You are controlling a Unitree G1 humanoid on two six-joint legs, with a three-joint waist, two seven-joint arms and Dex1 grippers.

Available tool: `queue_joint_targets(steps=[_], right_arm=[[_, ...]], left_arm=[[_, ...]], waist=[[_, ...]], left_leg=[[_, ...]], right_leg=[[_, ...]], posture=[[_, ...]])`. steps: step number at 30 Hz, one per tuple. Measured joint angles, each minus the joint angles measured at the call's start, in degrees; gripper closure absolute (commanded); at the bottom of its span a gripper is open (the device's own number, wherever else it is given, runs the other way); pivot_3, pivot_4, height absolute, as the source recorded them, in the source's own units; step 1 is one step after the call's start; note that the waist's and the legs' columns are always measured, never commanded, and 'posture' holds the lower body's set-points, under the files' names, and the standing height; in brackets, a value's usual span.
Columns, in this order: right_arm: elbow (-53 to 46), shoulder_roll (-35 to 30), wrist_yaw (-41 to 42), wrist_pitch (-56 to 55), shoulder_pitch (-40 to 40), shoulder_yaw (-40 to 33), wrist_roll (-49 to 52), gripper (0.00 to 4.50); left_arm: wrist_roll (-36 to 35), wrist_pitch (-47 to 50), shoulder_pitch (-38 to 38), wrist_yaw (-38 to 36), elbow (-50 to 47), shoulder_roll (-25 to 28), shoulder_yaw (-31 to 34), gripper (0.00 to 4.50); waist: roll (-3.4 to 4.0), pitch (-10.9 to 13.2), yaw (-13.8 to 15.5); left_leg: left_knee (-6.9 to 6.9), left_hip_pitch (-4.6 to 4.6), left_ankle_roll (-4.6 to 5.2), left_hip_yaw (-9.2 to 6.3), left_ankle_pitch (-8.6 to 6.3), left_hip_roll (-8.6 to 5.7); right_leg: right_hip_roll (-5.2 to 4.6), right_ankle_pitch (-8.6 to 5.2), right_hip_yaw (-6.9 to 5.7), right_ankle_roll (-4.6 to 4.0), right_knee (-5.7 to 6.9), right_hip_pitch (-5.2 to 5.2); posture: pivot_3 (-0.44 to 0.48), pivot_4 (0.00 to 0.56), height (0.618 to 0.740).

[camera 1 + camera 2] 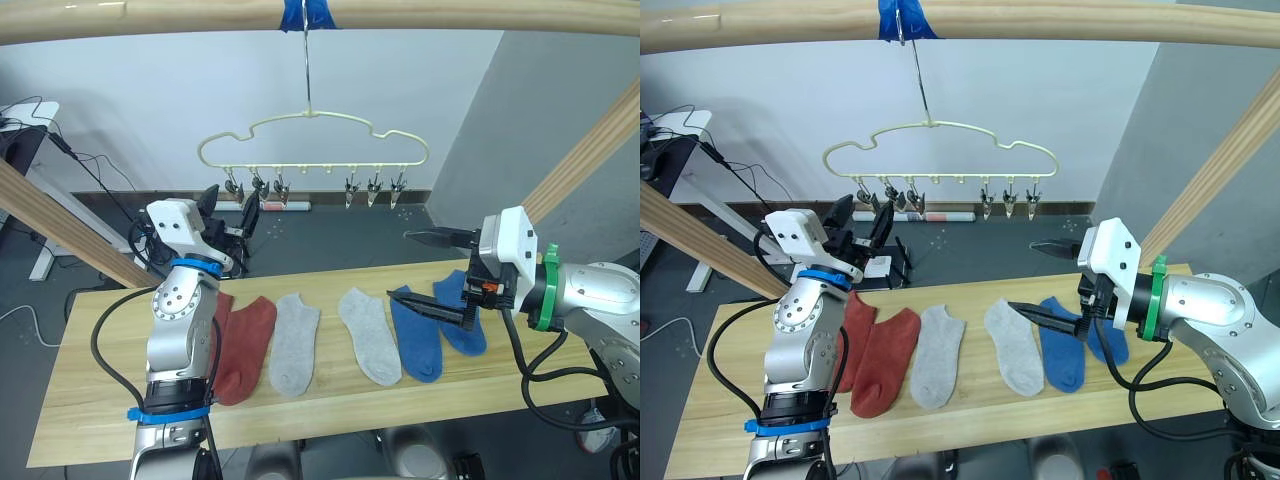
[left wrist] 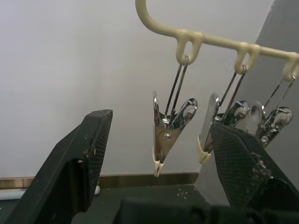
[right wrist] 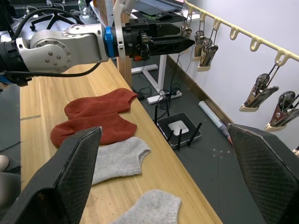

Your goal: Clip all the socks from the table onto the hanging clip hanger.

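Observation:
Six socks lie in a row on the table [image 1: 100,400]: two rust-red [image 1: 245,345], the far-left one partly hidden behind my left arm, two light grey [image 1: 296,340] and two blue [image 1: 415,335]. The cream clip hanger [image 1: 310,135] hangs from the top pole, its metal clips empty. My left gripper [image 1: 230,208] is raised to the hanger's left end and stands open, with one clip [image 2: 163,140] between its fingers, apart from both. My right gripper [image 1: 397,265] hovers open and empty high above the table.
A wooden pole frame [image 1: 320,12] spans the top, with slanted poles at left [image 1: 60,225] and right [image 1: 585,150]. Behind the table, a white router [image 3: 178,129] and cables lie on the dark floor. A desk leg [image 1: 40,262] stands at far left.

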Motion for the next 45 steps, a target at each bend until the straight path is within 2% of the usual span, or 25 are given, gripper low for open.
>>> queue_joint_targets(steps=[21,32,35,37,45], right_arm=[[0.0,-0.2,-0.4,0.2,-1.5,0.5,0.0,0.0],[0.0,-0.1,-1.1,0.2,-1.5,1.6,0.0,0.0],[-0.1,-0.1,-1.6,0.2,-1.5,1.6,0.0,0.0],[-0.1,-0.1,-1.7,0.1,-1.5,1.6,0.0,0.0],[-0.1,0.0,-1.7,-0.4,-1.5,1.7,-0.1,0.0]], left_arm=[[-0.7,1.2,-0.9,2.0,-1.1,0.1,1.2,0.84],[-0.8,2.7,4.8,-0.1,-7.8,0.8,0.1,0.84],[-0.8,3.3,5.8,0.5,-8.2,0.8,0.1,1.38],[-0.9,3.8,5.8,0.8,-8.2,0.8,0.1,1.98],[-0.6,4.4,5.7,1.9,-8.2,0.9,0.4,1.98]], waist=[[-0.01,0.1,-0.1],[-0.01,0.1,-0.1],[-0.01,0.1,-0.1],[-0.01,0.1,-0.1],[-0.01,0.1,-0.1]], left_leg=[[0.0,-0.03,0.0,-0.01,0.0,-0.01],[-0.01,-0.06,-0.01,0.0,0.0,0.0],[-0.02,-0.06,-0.01,-0.01,0.0,0.0],[-0.02,-0.06,-0.01,-0.01,0.0,0.0],[-0.03,-0.06,0.0,-0.01,0.0,0.0]], right_leg=[[0.01,0.0,-0.02,0.01,-0.05,-0.01],[0.0,0.01,0.0,0.02,-0.06,-0.05],[0.0,0.01,0.0,0.02,-0.06,-0.05],[0.01,0.01,-0.02,0.02,-0.06,-0.05],[0.0,0.01,-0.01,0.02,-0.07,-0.05]], posture=[[-0.311,0.297,0.735],[-0.307,0.292,0.735],[-0.304,0.292,0.735],[-0.303,0.291,0.735],[-0.301,0.29,0.735]])
